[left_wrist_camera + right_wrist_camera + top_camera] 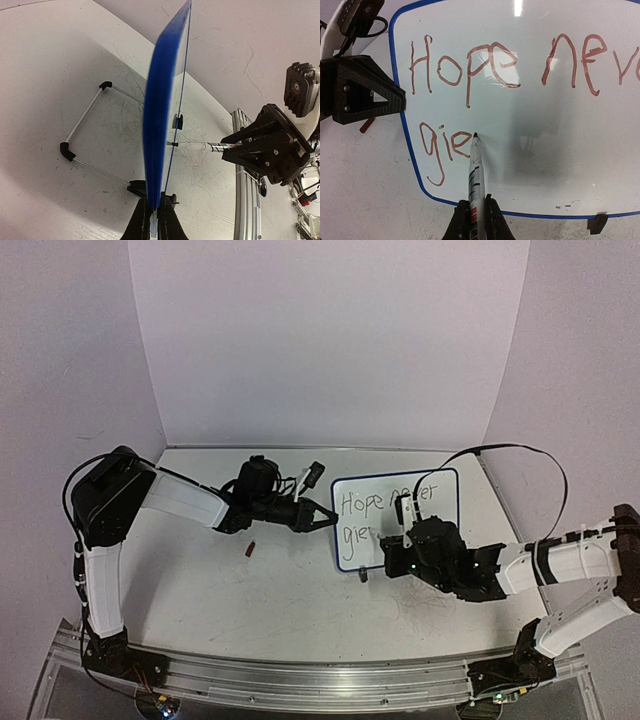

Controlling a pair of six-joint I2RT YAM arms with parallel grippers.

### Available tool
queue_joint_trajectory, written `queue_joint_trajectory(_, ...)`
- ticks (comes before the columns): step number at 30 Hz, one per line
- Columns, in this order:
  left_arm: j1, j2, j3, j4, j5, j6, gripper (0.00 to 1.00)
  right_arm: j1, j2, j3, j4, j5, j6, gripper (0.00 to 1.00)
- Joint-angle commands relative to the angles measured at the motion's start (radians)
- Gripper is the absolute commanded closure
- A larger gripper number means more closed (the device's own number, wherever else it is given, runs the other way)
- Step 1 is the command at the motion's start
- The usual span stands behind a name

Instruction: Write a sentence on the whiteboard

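The whiteboard stands upright at the table's middle right, blue-framed. In the right wrist view the whiteboard carries the sentence in red-brown marker: "Hope nev" above, "gie" below. My right gripper is shut on a white marker whose black tip touches the board just right of the "e". My left gripper is shut on the whiteboard's blue left edge, seen edge-on. In the top view the left gripper is at the board's left edge and the right gripper is in front of it.
A small dark red marker cap lies on the table left of the board. A black clip foot sits at the board's lower front. The white wire stand rests behind the board. White walls enclose the table at the back and sides.
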Motion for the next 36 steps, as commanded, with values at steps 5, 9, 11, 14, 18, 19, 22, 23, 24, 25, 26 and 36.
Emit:
queue_joint_trajectory(5, 0.008, -0.050, 0.014, -0.053, 0.000, 0.009, 1.00, -0.001, 0.014, 0.021, -0.005, 0.045, 0.006, 1.00)
queue_joint_trajectory(9, 0.008, -0.048, 0.017, -0.054, 0.000, 0.010, 1.00, -0.001, 0.004, 0.010, -0.031, 0.037, 0.019, 1.00)
queue_joint_trajectory(11, 0.008, -0.047, 0.018, -0.054, 0.000, 0.010, 1.00, 0.000, 0.002, 0.004, -0.039, 0.030, 0.025, 1.00)
queue_joint_trajectory(14, 0.008, -0.045, 0.018, -0.054, 0.001, 0.008, 1.00, 0.001, 0.001, -0.007, -0.050, 0.025, 0.037, 1.00)
queue_joint_trajectory(18, 0.008, -0.050, 0.017, -0.054, 0.001, 0.008, 1.00, 0.001, -0.005, -0.024, -0.055, 0.015, 0.051, 1.00)
queue_joint_trajectory(19, 0.008, -0.051, 0.017, -0.054, 0.001, 0.008, 1.00, 0.001, -0.005, -0.029, -0.056, 0.013, 0.055, 1.00)
queue_joint_trajectory(22, 0.007, -0.052, 0.016, -0.056, 0.001, 0.009, 1.00, 0.002, -0.003, -0.037, -0.057, 0.007, 0.060, 1.00)
queue_joint_trajectory(23, 0.008, -0.052, 0.015, -0.056, 0.000, 0.009, 1.00, 0.002, -0.002, -0.038, -0.057, 0.006, 0.061, 1.00)
queue_joint_trajectory(24, 0.008, -0.052, 0.015, -0.056, 0.000, 0.009, 1.00, 0.002, -0.002, -0.040, -0.057, 0.006, 0.062, 1.00)
queue_joint_trajectory(25, 0.008, -0.053, 0.015, -0.056, 0.000, 0.009, 1.00, 0.002, -0.002, -0.041, -0.058, 0.006, 0.063, 1.00)
queue_joint_trajectory(26, 0.008, -0.053, 0.015, -0.056, 0.000, 0.010, 1.00, 0.002, -0.003, -0.042, -0.059, 0.006, 0.064, 1.00)
queue_joint_trajectory(36, 0.007, -0.057, 0.012, -0.058, -0.002, 0.011, 1.00, 0.002, 0.001, -0.038, -0.068, 0.005, 0.072, 1.00)
